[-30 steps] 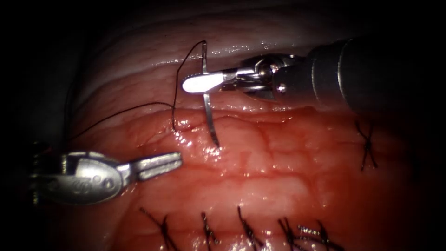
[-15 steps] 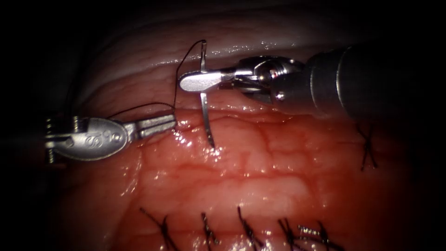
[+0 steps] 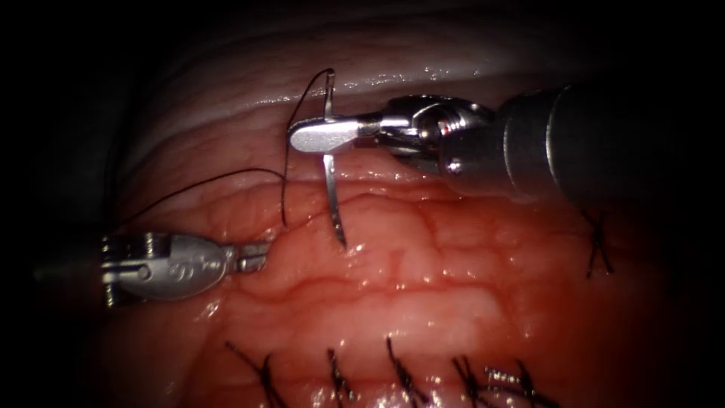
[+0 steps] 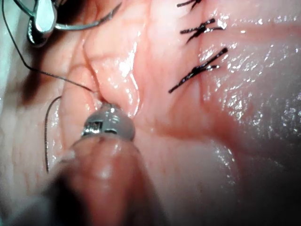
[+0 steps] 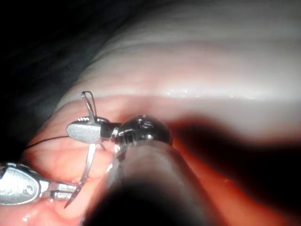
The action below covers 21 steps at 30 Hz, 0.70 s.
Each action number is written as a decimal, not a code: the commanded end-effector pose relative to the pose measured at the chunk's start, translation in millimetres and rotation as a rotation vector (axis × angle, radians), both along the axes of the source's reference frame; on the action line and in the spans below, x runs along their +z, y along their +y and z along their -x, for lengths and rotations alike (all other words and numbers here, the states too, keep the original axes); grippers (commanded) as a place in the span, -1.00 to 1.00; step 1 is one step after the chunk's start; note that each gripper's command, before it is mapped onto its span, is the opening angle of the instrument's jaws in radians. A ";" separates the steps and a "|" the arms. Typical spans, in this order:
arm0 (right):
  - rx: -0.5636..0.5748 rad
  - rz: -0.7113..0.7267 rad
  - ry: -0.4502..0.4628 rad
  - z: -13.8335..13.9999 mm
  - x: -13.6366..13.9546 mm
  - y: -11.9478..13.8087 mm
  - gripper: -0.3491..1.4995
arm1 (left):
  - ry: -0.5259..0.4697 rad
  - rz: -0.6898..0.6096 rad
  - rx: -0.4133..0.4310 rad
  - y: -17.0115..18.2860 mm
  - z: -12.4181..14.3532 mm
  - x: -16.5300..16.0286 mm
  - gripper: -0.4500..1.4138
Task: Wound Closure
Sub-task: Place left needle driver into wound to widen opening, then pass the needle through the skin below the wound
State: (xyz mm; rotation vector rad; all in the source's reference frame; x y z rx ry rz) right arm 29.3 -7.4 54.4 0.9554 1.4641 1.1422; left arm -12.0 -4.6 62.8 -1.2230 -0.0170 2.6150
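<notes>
Right tool (image 3: 321,136) clenched on needle (image 3: 332,198) near thread end of curve; point rests at tissue (image 3: 423,295) surface, entry hard to judge. Thread (image 3: 285,177) trails from needle top toward left. Left tool (image 3: 253,257) tips pressed against tissue fold; grip unclear. Stitches (image 3: 400,374) partly cut off.

Obstacles: needle (image 3: 332,189) at 12 o'clock, thread (image 3: 226,177) at 10, left claw (image 3: 253,257) at 9.
Free: bare tissue (image 3: 453,287) between the stitches at 3 and 5 o'clock.
</notes>
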 end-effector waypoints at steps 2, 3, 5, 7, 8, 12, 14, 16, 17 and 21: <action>0.009 0.078 -0.016 -1.1 0.6 0.0 -1.00 | 0.033 -0.006 0.012 0.0 0.6 0.7 -1.00; 0.013 0.118 -0.029 -1.2 0.6 0.0 -1.00 | 0.041 -0.012 0.012 -0.1 0.6 0.7 -1.00; 0.015 0.240 -0.068 -1.6 0.7 0.0 -1.00 | 0.043 -0.016 0.006 -0.3 0.8 0.6 -1.00; 0.030 0.411 -0.110 -2.2 1.0 -0.1 -1.00 | 0.045 -0.020 -0.001 -0.4 1.0 0.4 -1.00; 0.033 0.459 -0.124 -2.5 1.1 -0.2 -1.00 | 0.047 -0.021 -0.004 -0.5 1.1 0.2 -1.00; 0.048 0.595 -0.159 -3.4 2.0 -0.3 -1.00 | 0.052 -0.027 -0.015 -0.8 1.7 -0.3 -0.68; 0.054 0.644 -0.173 -3.7 2.4 -0.2 -1.00 | 0.054 -0.031 -0.022 -1.0 1.9 -0.5 -0.55; 0.055 0.686 -0.186 -3.8 2.7 -0.1 -1.00 | 0.057 -0.032 -0.026 -1.1 2.1 -0.7 -0.44; 0.060 0.709 -0.191 -3.9 2.8 -0.1 -1.00 | 0.057 -0.037 -0.030 -1.1 2.2 -0.8 -0.41; 0.102 0.743 -0.184 -3.7 2.5 0.3 -1.00 | 0.057 -0.060 -0.054 -1.2 2.3 -1.1 -0.28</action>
